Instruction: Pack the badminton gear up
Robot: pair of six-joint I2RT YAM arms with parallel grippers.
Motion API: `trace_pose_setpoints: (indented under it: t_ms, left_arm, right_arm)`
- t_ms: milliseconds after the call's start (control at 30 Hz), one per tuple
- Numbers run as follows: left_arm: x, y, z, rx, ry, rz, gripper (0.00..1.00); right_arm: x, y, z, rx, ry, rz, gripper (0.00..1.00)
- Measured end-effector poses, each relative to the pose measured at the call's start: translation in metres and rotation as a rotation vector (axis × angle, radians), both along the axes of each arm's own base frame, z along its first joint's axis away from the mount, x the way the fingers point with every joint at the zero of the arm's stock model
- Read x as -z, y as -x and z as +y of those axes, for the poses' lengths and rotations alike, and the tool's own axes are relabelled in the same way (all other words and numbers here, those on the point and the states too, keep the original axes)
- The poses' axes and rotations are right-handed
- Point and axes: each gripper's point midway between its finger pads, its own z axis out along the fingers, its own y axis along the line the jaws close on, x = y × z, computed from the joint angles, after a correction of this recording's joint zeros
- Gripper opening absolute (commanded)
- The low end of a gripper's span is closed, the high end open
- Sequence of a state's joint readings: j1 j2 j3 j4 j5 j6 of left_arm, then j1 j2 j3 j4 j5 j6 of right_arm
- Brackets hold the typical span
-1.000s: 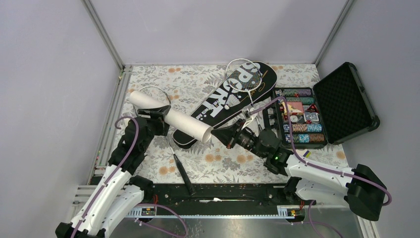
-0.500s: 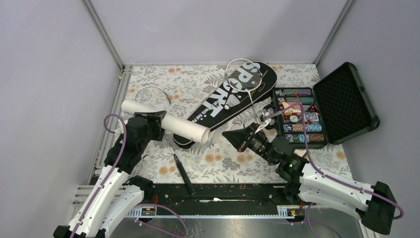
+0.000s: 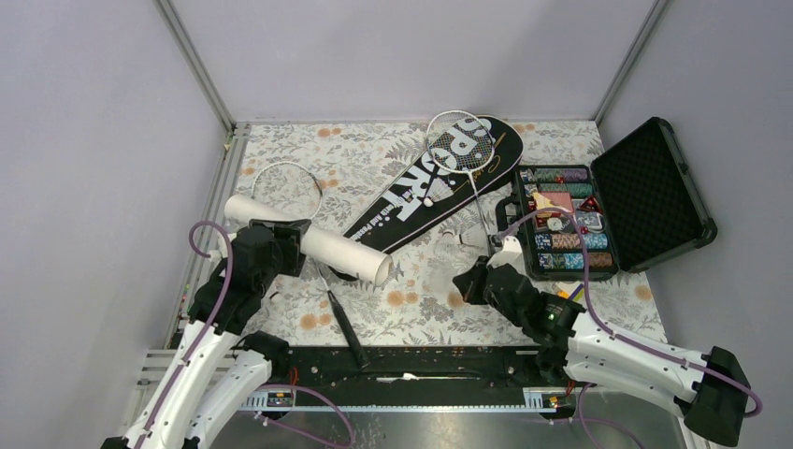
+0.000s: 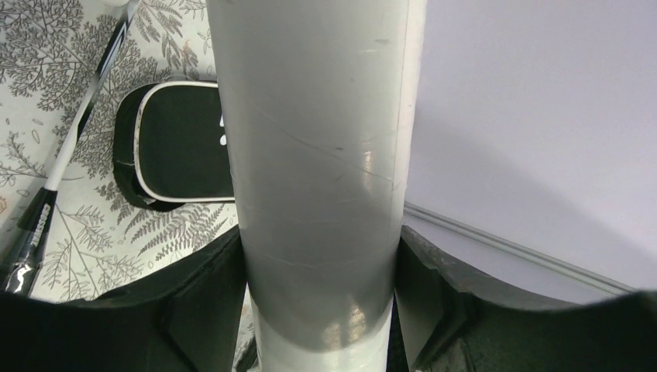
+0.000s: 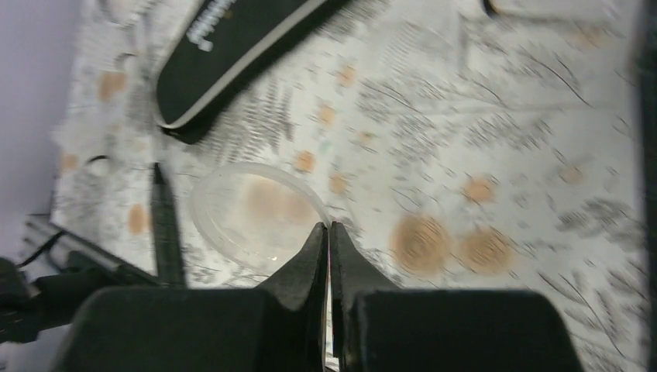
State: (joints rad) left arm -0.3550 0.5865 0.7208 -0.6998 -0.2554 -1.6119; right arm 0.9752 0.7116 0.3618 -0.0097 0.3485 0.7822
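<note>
My left gripper (image 3: 281, 241) is shut on the white cardboard tube (image 3: 318, 241) near its left part; the tube fills the left wrist view (image 4: 318, 155) between my fingers. My right gripper (image 3: 472, 279) is shut, its tips pinching the rim of a clear round lid (image 5: 256, 213) low over the cloth. The black "SPORT" bag (image 3: 425, 192) lies diagonally at the centre back. One racket (image 3: 458, 142) has its head on the bag. The other racket's head (image 3: 285, 180) lies behind the tube, and its black handle (image 3: 342, 323) points to the near edge. A white shuttlecock (image 3: 427, 201) sits on the bag.
The open black case of poker chips (image 3: 570, 220) stands at the right, close behind my right arm. A small white thing (image 3: 455, 241) lies on the floral cloth between the bag and the case. The bag's narrow end (image 4: 178, 147) lies beneath the tube.
My right gripper has drawn back from the tube's open end toward the near edge, with the clear lid. My left arm has pulled the tube nearer and to the left.
</note>
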Motion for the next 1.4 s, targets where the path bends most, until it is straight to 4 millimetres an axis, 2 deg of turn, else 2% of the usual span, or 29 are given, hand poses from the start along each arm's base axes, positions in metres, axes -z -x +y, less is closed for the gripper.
trace_pose_setpoints:
  t_ms: [100, 400, 567, 767, 967, 1233, 1400]
  left_arm:
    - [0.003, 0.005, -0.004, 0.027, 0.010, 0.024, 0.34]
    - [0.003, 0.024, -0.002, 0.053, 0.016, 0.030, 0.34]
    - [-0.004, 0.030, 0.002, 0.044, 0.009, 0.017, 0.34]
    - [-0.004, 0.032, 0.003, 0.043, 0.006, 0.023, 0.34]
    - [0.001, 0.035, 0.003, 0.048, 0.003, 0.045, 0.35]
    - [-0.002, 0.043, 0.000, 0.075, 0.026, 0.050, 0.35]
    - [-0.005, 0.053, 0.001, 0.082, 0.039, 0.035, 0.35]
  right_arm:
    - [0.027, 0.007, -0.018, 0.058, 0.078, 0.096, 0.00]
    - [0.079, 0.021, -0.048, 0.191, 0.216, 0.279, 0.04]
    - [0.098, 0.029, -0.066, 0.280, 0.316, 0.373, 0.16]
    - [0.085, 0.022, -0.061, 0.301, 0.352, 0.383, 0.33]
    - [0.066, 0.009, -0.048, 0.196, 0.385, 0.278, 0.41]
    - [0.028, -0.029, -0.024, -0.018, 0.465, -0.097, 0.43]
    - [0.018, -0.052, -0.014, -0.172, 0.668, -0.330, 0.45]
